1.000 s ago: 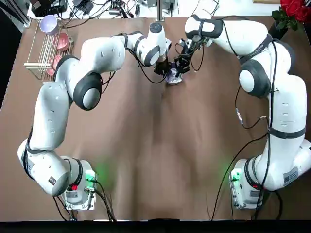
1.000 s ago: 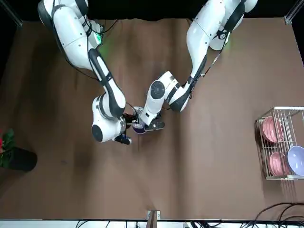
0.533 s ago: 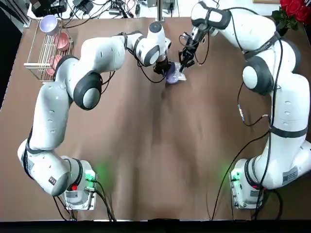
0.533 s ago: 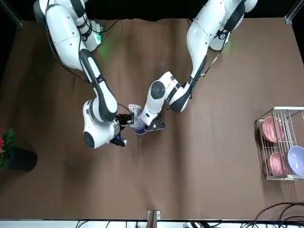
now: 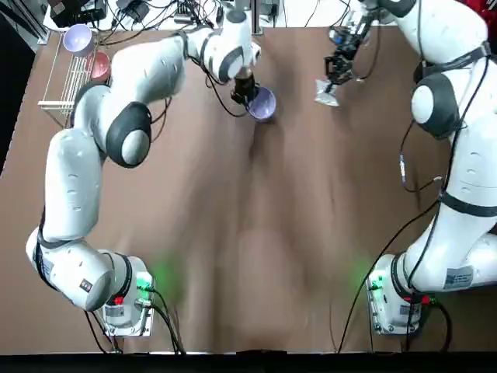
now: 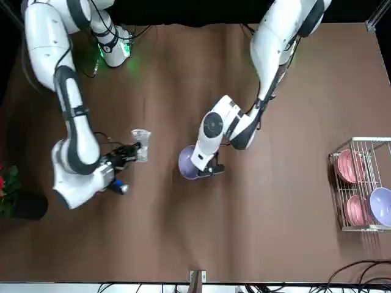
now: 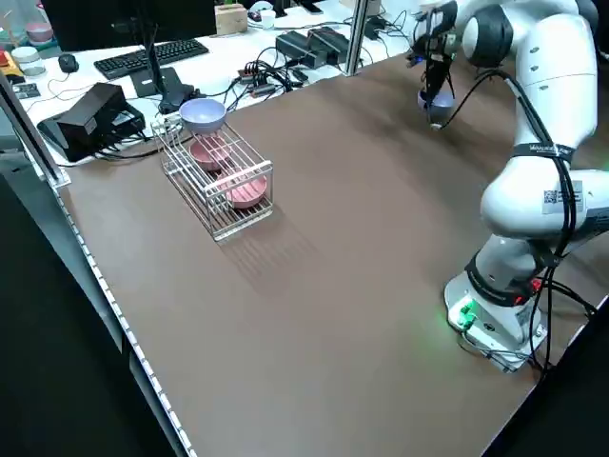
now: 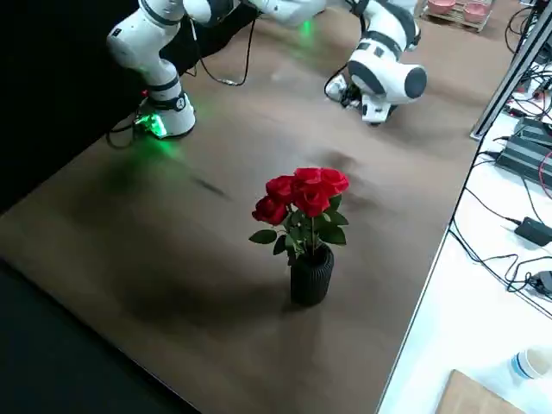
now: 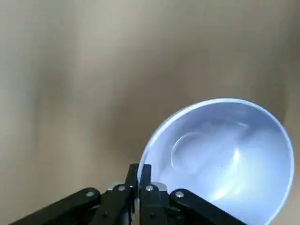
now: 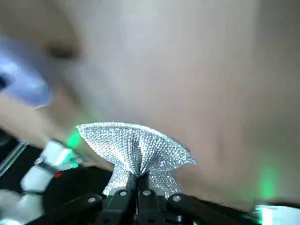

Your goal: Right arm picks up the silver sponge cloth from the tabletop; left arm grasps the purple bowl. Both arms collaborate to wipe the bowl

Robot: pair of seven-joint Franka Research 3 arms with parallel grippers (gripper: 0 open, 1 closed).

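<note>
**Bowl and cloth held apart over the far table**

Brown tabletop (image 5: 256, 233) is lying bare beneath both arms. Left gripper (image 5: 247, 92) is pinching the purple bowl (image 5: 262, 103) by its rim, tilting the inside outward. Right gripper (image 5: 335, 68) is clamping the silver sponge cloth (image 5: 326, 94) at its pinched middle, well apart, leaving open room between them near the far edge.
</note>
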